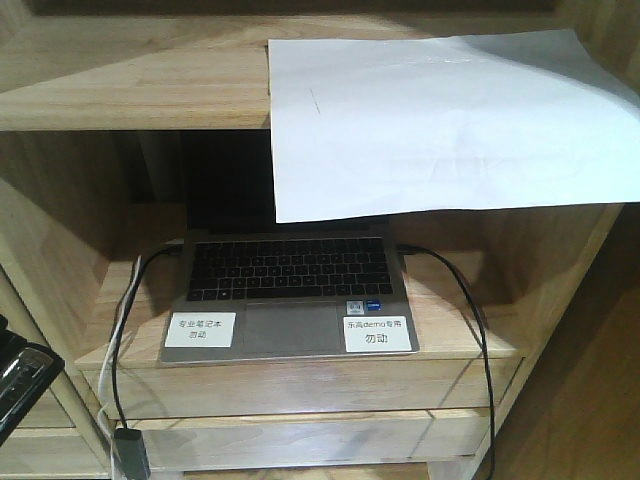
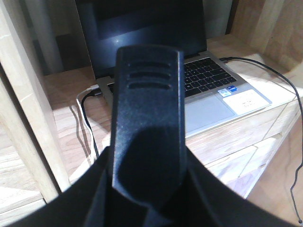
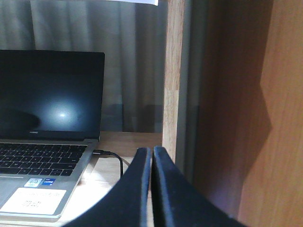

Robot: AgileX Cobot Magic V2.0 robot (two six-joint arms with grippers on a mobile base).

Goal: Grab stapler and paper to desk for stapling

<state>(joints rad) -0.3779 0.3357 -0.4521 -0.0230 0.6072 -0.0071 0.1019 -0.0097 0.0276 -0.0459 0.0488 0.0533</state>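
The black stapler (image 2: 147,104), with three ridges on its top, stands up between the dark fingers of my left gripper (image 2: 147,189), which is shut on it. A black and silvery part of it shows at the lower left edge of the front view (image 1: 22,378). The large white paper (image 1: 440,120) lies on the top shelf and overhangs its front edge above the laptop. My right gripper (image 3: 152,156) is shut and empty, low beside the shelf unit's right upright. The desk is out of view.
An open laptop (image 1: 290,290) with small white labels (image 1: 378,334) sits on the lower shelf of the light-wood shelf unit (image 1: 120,90). Black cables (image 1: 470,300) run from both its sides. A wooden upright (image 3: 173,80) stands just ahead of my right gripper.
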